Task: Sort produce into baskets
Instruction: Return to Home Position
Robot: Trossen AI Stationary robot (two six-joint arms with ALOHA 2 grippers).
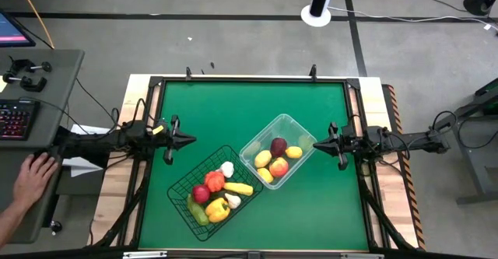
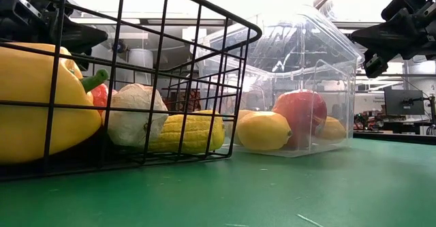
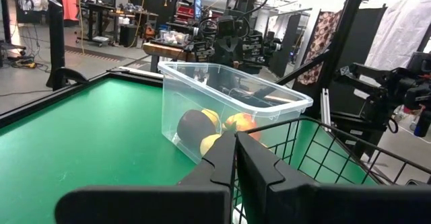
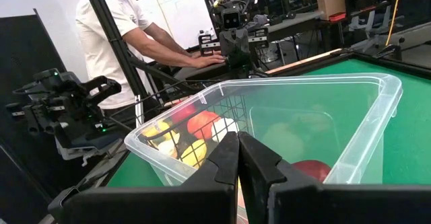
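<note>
The black wire basket (image 1: pixel 214 191) sits on the green table and holds a yellow pepper (image 1: pixel 217 208), a red piece (image 1: pixel 214 180), a white piece (image 1: pixel 227 169), corn (image 1: pixel 238 188) and a green piece (image 1: pixel 198 212). The clear plastic basket (image 1: pixel 278 150) holds a dark red piece (image 1: pixel 278 146), a red-yellow fruit (image 1: pixel 278 166) and yellow pieces (image 1: pixel 263 159). My left gripper (image 1: pixel 191 140) is shut and empty, left of the baskets. My right gripper (image 1: pixel 315 144) is shut and empty, just right of the clear basket.
A person's hand (image 1: pixel 31 177) rests on the side desk at the left, by a keyboard (image 1: pixel 15 117). A person (image 4: pixel 128 29) stands beyond the table in the right wrist view. Bare green table (image 1: pixel 249 107) lies at the far side of the baskets.
</note>
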